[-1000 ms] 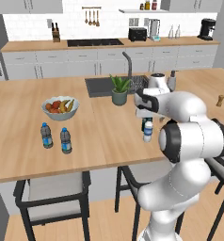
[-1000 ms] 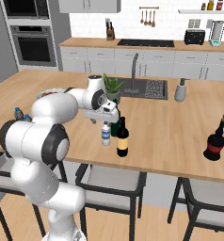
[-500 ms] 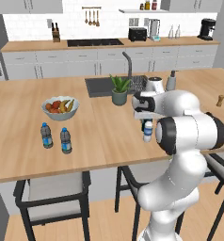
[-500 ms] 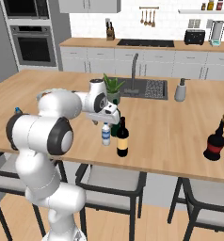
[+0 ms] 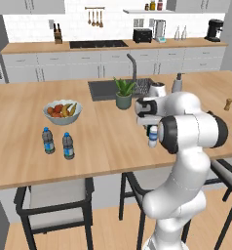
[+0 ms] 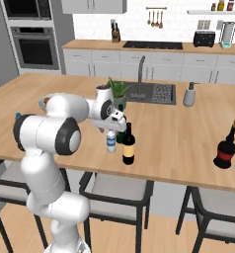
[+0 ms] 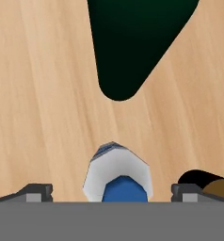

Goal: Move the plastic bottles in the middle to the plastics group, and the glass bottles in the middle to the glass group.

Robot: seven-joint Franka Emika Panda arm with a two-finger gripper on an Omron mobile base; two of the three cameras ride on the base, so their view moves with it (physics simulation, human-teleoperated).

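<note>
Big wooden desk (image 5: 103, 141) with the white arm (image 6: 65, 123) reaching over its middle. The green wine bottle (image 7: 132, 42) and brown bottle (image 6: 129, 146) stand just beside the blue-capped water bottle (image 6: 111, 141). The pincer (image 7: 112, 193) hangs right above that water bottle, jaws spread wide on either side, gripping nothing. Two blue-capped water bottles (image 5: 58, 142) sit close together, near the fruit bowl (image 5: 62, 111).

The wooden desk (image 5: 103, 141) carries a fruit bowl (image 5: 62, 112) at its left, with two blue-capped water bottles (image 5: 58, 142) just in front of it. Mid-desk stand a potted plant (image 5: 123, 93), a blue-capped water bottle (image 6: 111, 141) and, just beside it, a brown bottle (image 6: 129, 145). A reddish-brown bottle (image 6: 226, 147) stands well apart at right.
</note>
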